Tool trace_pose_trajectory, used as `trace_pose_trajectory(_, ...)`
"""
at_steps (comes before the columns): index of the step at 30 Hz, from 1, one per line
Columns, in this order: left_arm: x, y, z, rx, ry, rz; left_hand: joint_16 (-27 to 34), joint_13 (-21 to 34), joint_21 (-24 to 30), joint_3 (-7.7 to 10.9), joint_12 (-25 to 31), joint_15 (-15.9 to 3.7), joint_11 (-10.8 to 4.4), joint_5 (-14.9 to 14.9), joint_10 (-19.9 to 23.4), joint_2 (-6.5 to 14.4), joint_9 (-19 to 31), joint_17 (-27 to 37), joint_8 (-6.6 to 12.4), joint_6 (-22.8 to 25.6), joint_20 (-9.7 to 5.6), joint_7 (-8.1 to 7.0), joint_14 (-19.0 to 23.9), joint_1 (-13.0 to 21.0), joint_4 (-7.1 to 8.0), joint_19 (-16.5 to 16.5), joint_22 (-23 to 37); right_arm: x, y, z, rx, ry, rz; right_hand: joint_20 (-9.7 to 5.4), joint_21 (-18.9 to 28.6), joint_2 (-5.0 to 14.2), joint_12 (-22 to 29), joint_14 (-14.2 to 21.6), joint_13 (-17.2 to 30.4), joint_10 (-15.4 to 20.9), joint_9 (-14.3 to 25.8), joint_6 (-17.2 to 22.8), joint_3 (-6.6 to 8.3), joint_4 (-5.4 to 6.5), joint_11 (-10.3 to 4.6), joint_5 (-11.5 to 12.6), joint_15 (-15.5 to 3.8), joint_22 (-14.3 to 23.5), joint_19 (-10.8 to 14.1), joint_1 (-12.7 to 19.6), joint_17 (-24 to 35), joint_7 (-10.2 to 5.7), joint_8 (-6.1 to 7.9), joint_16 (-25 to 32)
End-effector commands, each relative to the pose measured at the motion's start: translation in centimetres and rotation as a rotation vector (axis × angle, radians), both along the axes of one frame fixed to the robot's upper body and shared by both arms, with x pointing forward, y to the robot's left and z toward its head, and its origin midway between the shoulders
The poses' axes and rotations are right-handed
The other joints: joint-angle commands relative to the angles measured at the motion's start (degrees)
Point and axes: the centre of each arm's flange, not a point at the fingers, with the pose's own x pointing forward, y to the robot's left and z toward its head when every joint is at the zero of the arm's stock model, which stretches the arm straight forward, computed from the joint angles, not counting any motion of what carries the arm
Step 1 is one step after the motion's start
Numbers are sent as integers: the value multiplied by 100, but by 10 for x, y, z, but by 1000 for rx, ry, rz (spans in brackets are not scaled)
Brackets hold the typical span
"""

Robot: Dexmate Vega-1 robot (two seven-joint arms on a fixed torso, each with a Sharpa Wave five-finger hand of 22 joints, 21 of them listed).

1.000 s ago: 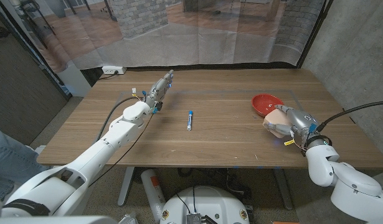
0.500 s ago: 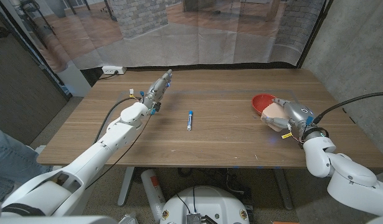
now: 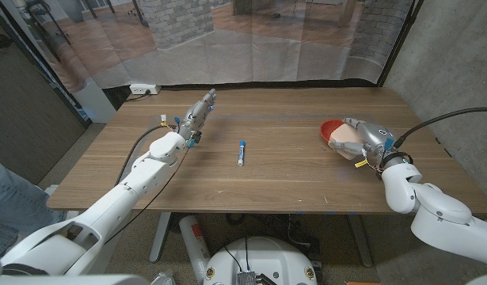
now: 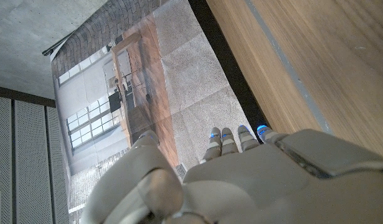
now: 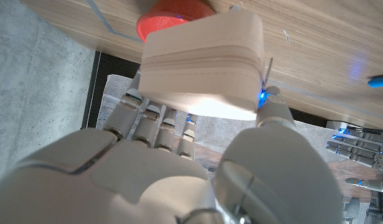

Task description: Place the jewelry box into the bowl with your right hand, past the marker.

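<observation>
While the right hand (image 3: pixel 368 136) gripped the jewelry box (image 3: pixel 346 141), a pale beige case with a seam around its middle, it held that box just at the near edge of the red bowl (image 3: pixel 335 128), over the right side of the wooden table (image 3: pixel 291 178); from the head view I could not tell whether the box touched the bowl's rim or hung clear of it. From the right wrist view the jewelry box (image 5: pixel 203 62) sat clamped between the fingers (image 5: pixel 155 121) on one side and the thumb on the other, with the bowl (image 5: pixel 174 18) showing just beyond it against the table. A small yellow tag hung at the right wrist. Near the middle of the table lay the marker (image 3: pixel 241 152), white with blue ends, well apart from the bowl and from both hands. Over on the far left side of the table the left hand (image 3: pixel 198 111) was stretched out with its fingers straight and close together, holding nothing, reaching towards the table's far edge; the left wrist view showed its fingertips (image 4: pixel 226 133) side by side past the back of the hand. A white power strip (image 3: pixel 143 89) lay at the table's far left corner
</observation>
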Motion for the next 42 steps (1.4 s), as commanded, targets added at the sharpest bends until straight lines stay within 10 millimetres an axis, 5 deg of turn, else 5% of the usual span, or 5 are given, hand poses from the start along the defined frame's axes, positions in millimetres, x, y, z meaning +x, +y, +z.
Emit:
trace_pose_trajectory(1,-2,5,2,-7,-18,0,22,18,33,-14,-3,3,-15,-1,36,48,17,26,5,34,-4,15,3,26,-17,-79,31,18,4,14,-7,-6,12,-351,60,724,24,164,13,182,2,46,163,167,-175,-17,-734,28,234,657,38,-17,-9,26)
trace_pose_trajectory(42,-14,7,-8,-3,-16,36,19,18,30,-42,-7,2,-19,-6,50,54,18,24,1,51,-1,13,24,47,-30,-81,30,68,0,47,-12,-16,32,-354,86,763,32,139,31,164,5,25,154,195,-163,-111,-724,39,193,651,119,9,-42,-14)
